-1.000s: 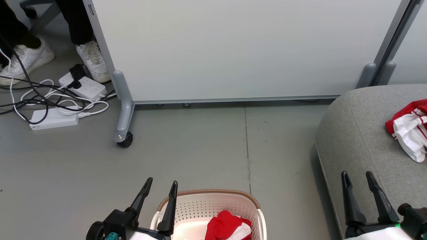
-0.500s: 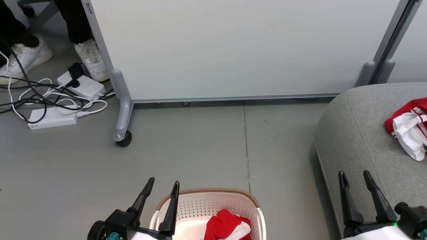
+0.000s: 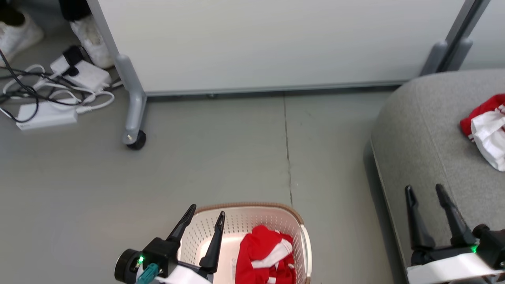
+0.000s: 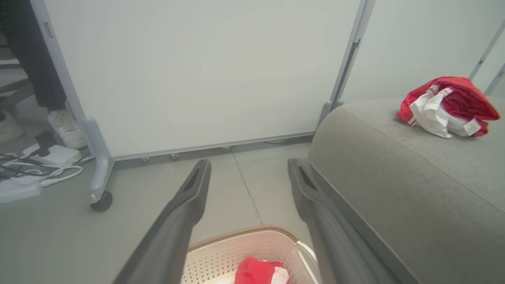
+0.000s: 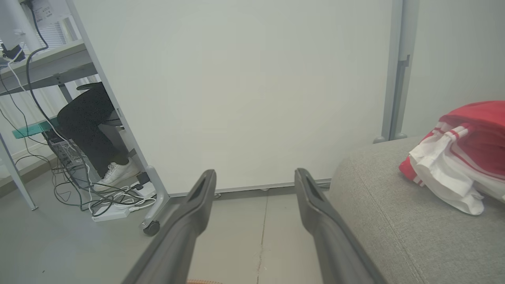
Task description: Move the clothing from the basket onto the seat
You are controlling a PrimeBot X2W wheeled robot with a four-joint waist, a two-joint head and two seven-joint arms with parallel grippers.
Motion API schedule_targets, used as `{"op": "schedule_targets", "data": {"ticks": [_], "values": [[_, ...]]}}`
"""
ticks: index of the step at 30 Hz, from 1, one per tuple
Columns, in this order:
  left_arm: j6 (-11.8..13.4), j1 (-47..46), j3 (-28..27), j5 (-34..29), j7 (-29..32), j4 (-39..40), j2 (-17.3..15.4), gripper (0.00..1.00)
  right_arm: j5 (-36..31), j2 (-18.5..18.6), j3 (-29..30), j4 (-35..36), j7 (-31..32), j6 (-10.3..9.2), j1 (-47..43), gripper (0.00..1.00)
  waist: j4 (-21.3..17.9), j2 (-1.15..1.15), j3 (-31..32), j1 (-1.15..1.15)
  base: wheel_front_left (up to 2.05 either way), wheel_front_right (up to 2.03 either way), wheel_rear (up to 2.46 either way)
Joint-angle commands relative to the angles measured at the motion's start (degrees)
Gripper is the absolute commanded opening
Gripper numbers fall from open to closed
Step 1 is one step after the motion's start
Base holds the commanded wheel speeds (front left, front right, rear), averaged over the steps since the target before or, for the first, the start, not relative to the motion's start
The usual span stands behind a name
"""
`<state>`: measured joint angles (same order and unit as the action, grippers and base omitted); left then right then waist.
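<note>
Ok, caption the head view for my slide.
Open left gripper near the laundry basket, red-and-white garment inside; second garment lies on the grey sofa seat.

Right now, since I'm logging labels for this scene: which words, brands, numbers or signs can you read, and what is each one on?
No text is legible in any of the views.
White power strip on the floor: a small dark mark at its near end, too blurred to read.
Pale tag on the clothing lying on the seat: too small to tell whether it is printed.
</note>
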<state>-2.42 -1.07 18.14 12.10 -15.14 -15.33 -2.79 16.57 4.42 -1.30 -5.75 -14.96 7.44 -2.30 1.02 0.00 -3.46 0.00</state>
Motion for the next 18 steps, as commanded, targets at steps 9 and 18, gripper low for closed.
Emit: {"op": "schedule_targets", "data": {"ticks": [9, 18], "values": [[-0.59, -11.76, 3.87, -4.07, 0.00, -11.94, -0.21, 1.00, -1.71, 0.47, 4.12, 2.61, -0.19, 0.09, 4.50, 1.00, -3.92, 0.00, -17.37, 0.00, 0.00, 0.00, 0.00], [-1.78, -28.48, 11.99, -11.71, 0.00, -32.05, -0.30, 1.00, -1.63, -0.94, 5.08, 5.07, -0.19, 0.09, 9.34, 1.00, -8.25, 0.00, -33.84, 0.00, 0.00, 0.00, 0.00]]}}
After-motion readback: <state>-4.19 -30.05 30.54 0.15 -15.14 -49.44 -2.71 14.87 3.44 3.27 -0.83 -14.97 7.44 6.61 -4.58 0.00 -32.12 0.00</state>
